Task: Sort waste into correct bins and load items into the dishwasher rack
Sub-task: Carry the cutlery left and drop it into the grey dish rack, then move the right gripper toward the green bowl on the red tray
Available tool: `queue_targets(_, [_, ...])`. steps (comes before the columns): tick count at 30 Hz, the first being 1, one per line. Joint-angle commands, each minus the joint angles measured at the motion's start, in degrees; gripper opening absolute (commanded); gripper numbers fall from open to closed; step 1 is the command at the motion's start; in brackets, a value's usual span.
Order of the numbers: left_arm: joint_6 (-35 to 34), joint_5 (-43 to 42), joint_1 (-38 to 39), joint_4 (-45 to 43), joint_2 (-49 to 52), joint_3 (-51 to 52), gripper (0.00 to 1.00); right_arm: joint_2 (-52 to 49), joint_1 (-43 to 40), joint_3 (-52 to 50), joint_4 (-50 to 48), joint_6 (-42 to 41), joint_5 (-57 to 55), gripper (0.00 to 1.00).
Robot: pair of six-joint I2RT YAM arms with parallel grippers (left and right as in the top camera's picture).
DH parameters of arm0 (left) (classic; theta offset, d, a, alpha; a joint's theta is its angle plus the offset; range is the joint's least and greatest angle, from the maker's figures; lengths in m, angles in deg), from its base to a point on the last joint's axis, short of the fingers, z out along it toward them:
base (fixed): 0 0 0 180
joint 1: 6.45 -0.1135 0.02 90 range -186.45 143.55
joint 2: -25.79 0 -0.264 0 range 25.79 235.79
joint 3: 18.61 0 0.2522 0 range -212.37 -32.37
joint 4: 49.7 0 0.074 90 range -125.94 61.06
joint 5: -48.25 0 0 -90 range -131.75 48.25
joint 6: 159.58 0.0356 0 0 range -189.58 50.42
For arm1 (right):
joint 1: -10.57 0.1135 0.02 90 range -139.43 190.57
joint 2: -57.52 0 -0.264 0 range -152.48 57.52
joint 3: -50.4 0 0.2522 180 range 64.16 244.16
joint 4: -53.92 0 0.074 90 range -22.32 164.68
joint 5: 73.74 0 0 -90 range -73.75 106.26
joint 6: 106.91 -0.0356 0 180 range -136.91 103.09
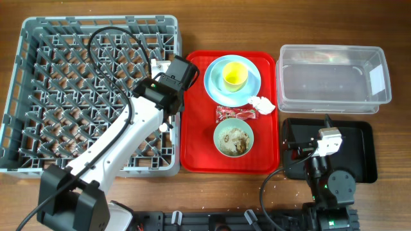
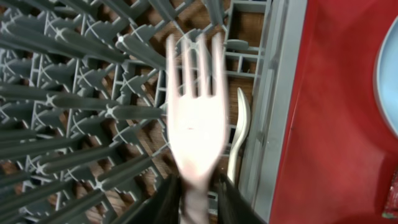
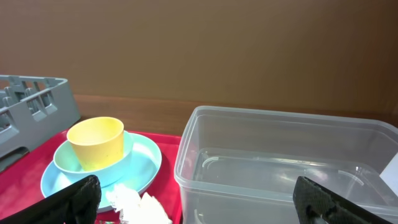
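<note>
My left gripper (image 2: 198, 194) is opening and letting go of the white plastic fork (image 2: 196, 127), tines forward, over the right edge of the grey dishwasher rack (image 1: 64, 96). A white spoon (image 2: 239, 134) lies in the rack by its right wall. My right gripper (image 1: 324, 138) is open and empty over the black tray (image 1: 361, 151). The light blue plate (image 1: 215, 90) carries a pale bowl with the yellow cup (image 1: 235, 75) in it. The napkin (image 1: 262, 104), the wrapper (image 1: 234, 113) and a green bowl of food scraps (image 1: 234, 138) sit nearby. The clear tub (image 1: 334, 77) is empty.
The plate, bowls and waste all sit on a bright red tray (image 1: 196, 151) between the rack and the bins. The right wrist view shows the cup (image 3: 96, 142), napkin (image 3: 134, 204) and clear tub (image 3: 280, 162) just ahead. A black cable (image 1: 109, 38) loops over the rack.
</note>
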State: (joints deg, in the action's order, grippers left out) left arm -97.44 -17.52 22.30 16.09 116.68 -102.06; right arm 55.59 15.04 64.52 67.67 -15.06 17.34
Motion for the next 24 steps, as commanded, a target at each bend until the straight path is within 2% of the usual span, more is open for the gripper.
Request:
queue_targets(1, [2.1,1.4,-0.4,-0.5,0.7,0.5,0.33,0.2,0.2,-0.1,-0.3,0.8,0.5,1.00])
queue_targets(7, [2.1,0.9,-0.4,-1.0,-0.2,-0.8,0.38,0.2,0.2,-0.1,-0.3,0.8,0.5,1.00])
queue_targets(11, [2.1,-4.5,-0.5,-1.0,-5.5,-2.2,0.39,0.2,0.2,-0.1,-0.3,0.8,0.5,1.00])
queue_targets(12, [2.1,-6.1,-1.0,-1.0,-7.5,-2.2,0.68,0.2,0.2,-0.1,-0.3,0.8,0.5,1.00])
queue_targets(13, [2.1,-7.5,-1.7,-1.0,-9.1,-2.2,0.85,0.2,0.2,-0.1,-0.3,0.8,0.5,1.00])
queue_targets(14, [2.1,-9.3,-3.5,-0.8,-11.4,-2.2,0.87,0.2,0.2,-0.1,-0.3,0.8,0.5,1.00])
queue_targets(15, [2.1,-10.0,-5.0,-0.5,-12.8,-2.2,0.94,0.2,0.2,-0.1,-0.3,0.8,0.5,1.00])
queue_targets(19, [1.7,-12.3,-16.7,-1.5,-18.9,-2.2,1.00,0.2,0.2,-0.1,-0.3,0.3,0.8,1.00])
queue_targets(24, [1.7,-12.4,-22.9,-1.4,-19.5,-2.2,1.00,0.2,0.2,0.0,-3.8,-16.3,15.1,1.00])
